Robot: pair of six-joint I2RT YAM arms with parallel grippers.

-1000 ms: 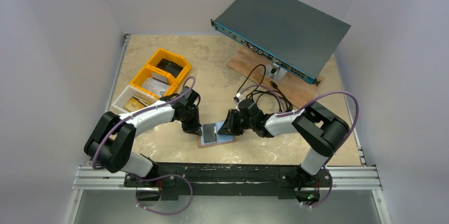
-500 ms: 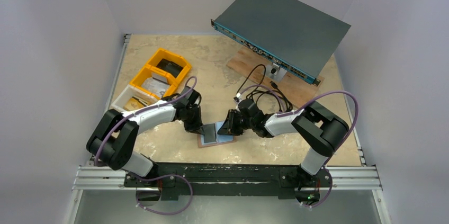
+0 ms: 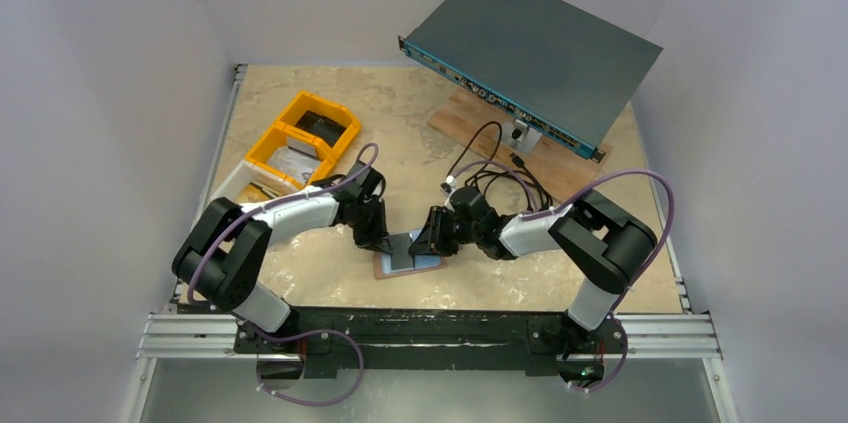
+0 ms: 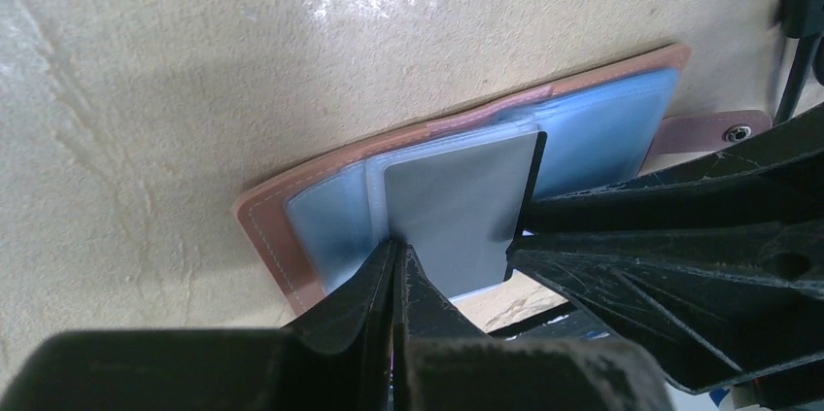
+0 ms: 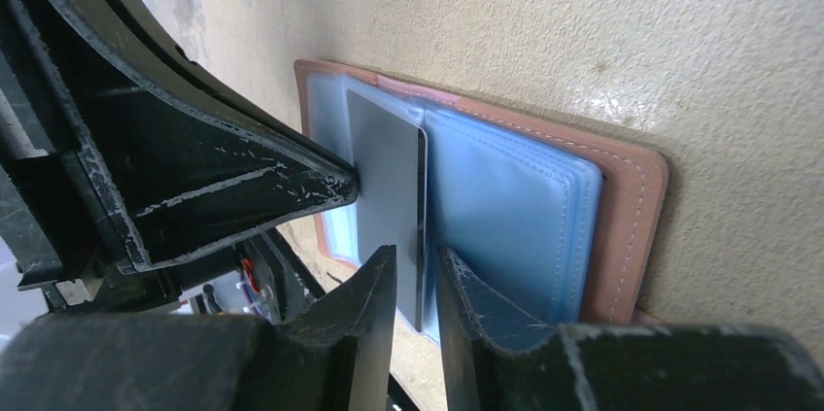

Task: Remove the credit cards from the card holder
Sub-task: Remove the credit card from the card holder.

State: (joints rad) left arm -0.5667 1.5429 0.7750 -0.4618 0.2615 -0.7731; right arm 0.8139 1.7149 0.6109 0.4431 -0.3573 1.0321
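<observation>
The tan card holder (image 3: 400,266) lies open on the table between both arms, its pale blue sleeves (image 5: 515,207) facing up inside the leather rim (image 4: 267,226). A grey credit card (image 4: 457,212) is tilted up from the sleeves, its near end over the holder. My left gripper (image 4: 396,254) is shut on the card's corner, beside a sleeve edge. My right gripper (image 5: 416,270) is open a little, and the opposite edge of the card (image 5: 389,188) sits in the gap without touching either finger. From above, the left gripper (image 3: 385,242) and right gripper (image 3: 428,241) meet over the holder.
Yellow bins (image 3: 305,138) and a white bin (image 3: 240,188) stand at the left behind the left arm. A grey rack unit (image 3: 535,43) rests on a wooden board (image 3: 480,128) at the back right. Black cable (image 3: 490,168) coils behind the right gripper.
The left arm has shifted slightly right toward the holder. The right jaws have parted a little around the card.
</observation>
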